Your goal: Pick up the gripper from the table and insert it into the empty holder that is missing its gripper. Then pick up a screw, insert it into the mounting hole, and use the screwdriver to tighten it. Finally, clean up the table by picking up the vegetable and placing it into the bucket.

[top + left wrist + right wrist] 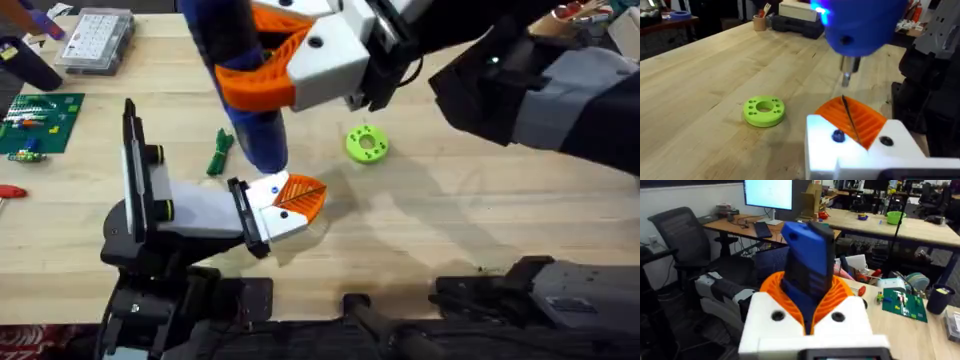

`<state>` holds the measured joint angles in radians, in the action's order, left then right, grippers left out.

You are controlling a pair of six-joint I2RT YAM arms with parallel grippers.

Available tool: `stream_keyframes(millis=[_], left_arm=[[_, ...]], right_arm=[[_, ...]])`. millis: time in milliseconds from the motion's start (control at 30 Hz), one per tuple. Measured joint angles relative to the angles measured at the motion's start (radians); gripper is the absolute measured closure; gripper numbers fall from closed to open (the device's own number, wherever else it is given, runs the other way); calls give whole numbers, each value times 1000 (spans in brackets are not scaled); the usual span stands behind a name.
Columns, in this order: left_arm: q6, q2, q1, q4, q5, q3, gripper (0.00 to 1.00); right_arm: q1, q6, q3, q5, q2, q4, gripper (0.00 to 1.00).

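The holder (205, 208), a white tapered block with a black end plate, a black upright bar and a black round base, is seen at the lower left of the overhead view. The gripper (300, 198), an orange ribbed wedge on a white base piece, is seated at the holder's end plate, near the frame's centre. The blue screwdriver (245, 90) is held upright above it, its thin metal tip (847, 107) pointed down at the orange ribs. The dark green vegetable (219, 152) lies flat on the wood, just left of the screwdriver.
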<state>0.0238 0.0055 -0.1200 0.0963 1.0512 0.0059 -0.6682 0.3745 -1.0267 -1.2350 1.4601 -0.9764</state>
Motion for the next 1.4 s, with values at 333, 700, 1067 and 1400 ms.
stream_keyframes(millis=[333, 700, 1067, 1400], left_arm=[[0, 0, 0, 0, 0, 0, 990], [0, 0, 0, 0, 0, 0, 990], [0, 0, 0, 0, 0, 0, 990], [0, 0, 0, 0, 0, 0, 990]], right_arm=[[-17, -46, 9, 7, 0, -2, 957], [-26, -65, 62, 9, 9, -77, 957], [-38, -60, 63, 11, 15, -75, 955], [-38, -58, 65, 11, 15, -69, 956]])
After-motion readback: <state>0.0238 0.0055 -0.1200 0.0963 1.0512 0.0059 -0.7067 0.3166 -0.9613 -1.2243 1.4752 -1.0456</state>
